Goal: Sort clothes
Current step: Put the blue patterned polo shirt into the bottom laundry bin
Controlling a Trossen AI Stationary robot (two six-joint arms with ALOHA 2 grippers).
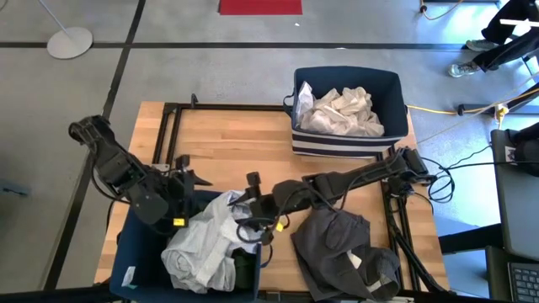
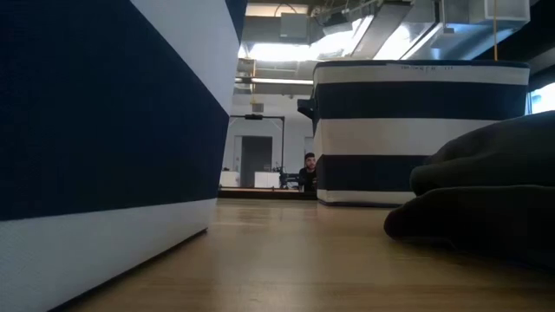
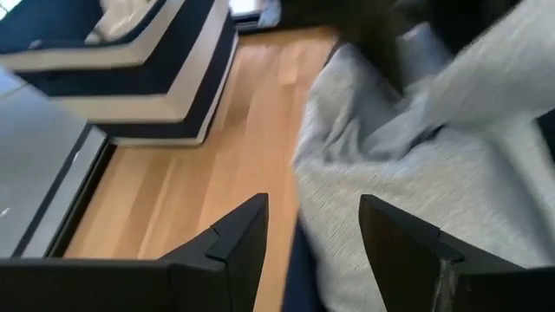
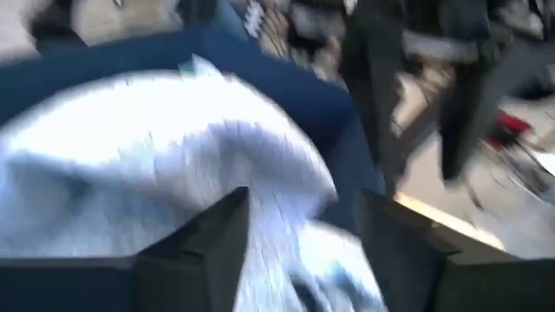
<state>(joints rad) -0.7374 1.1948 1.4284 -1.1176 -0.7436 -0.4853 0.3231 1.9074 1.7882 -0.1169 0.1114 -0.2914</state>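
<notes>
We see white clothes [image 1: 341, 111] binned in the far striped bin [image 1: 347, 143]; light grey garment [image 1: 202, 244] sits in the near bin [image 1: 126, 248], right gripper [image 1: 257, 225] released above it, left gripper [image 1: 187, 181] spread empty; dark grey garment [image 1: 341, 252] remains.

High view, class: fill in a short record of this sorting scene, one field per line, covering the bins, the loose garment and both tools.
Far bin: striped bin at the table's far right, holding cream clothes
Near bin: navy bin at the near left, with a light grey garment draped over its edge
Loose garment: dark grey garment on the table, near right
Left tool: open, beside the near bin
Right tool: open, over the light grey garment
</notes>
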